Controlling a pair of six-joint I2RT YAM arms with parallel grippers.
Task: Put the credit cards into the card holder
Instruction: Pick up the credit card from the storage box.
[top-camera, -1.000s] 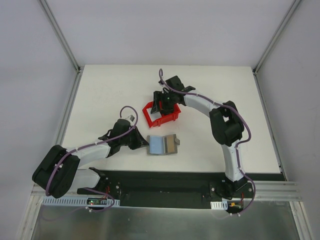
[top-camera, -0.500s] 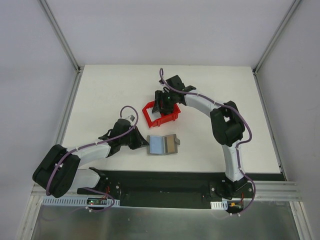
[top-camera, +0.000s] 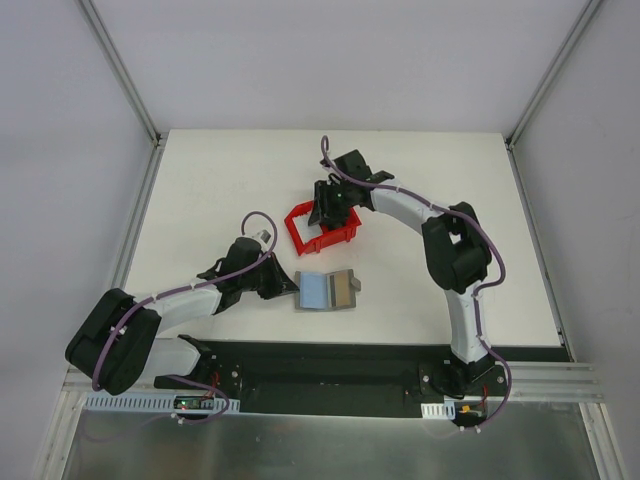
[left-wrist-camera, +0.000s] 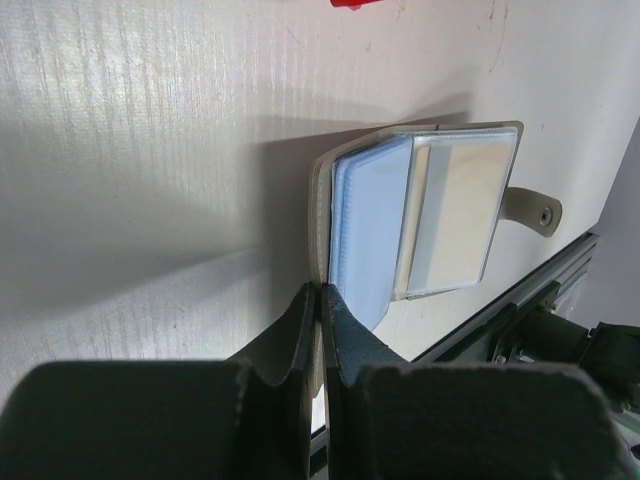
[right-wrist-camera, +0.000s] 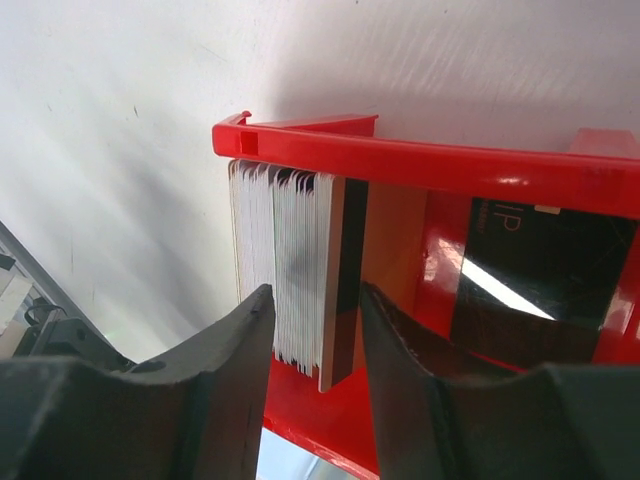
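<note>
The card holder (top-camera: 316, 291) lies open on the table, blue-grey sleeves on the left and a gold/tan card (left-wrist-camera: 455, 215) in its clear pocket. My left gripper (left-wrist-camera: 322, 296) is shut on the holder's near cover edge (left-wrist-camera: 320, 200); in the top view it (top-camera: 292, 287) is at the holder's left side. The red bin (right-wrist-camera: 450, 165) holds a stack of white cards (right-wrist-camera: 275, 260) on edge, a gold/tan card (right-wrist-camera: 332, 280) with a dark stripe, and a darker card (right-wrist-camera: 530, 270). My right gripper (right-wrist-camera: 316, 300) is open, with one finger on each side of the stack and the gold card.
The red bin (top-camera: 296, 235) stands just beyond the card holder in mid-table. The holder's strap with a snap (left-wrist-camera: 530, 208) sticks out to its right. The table's front rail (left-wrist-camera: 540, 300) runs close in front of the holder.
My right gripper has barely moved at the red bin. The left arm and the card holder have not moved.
</note>
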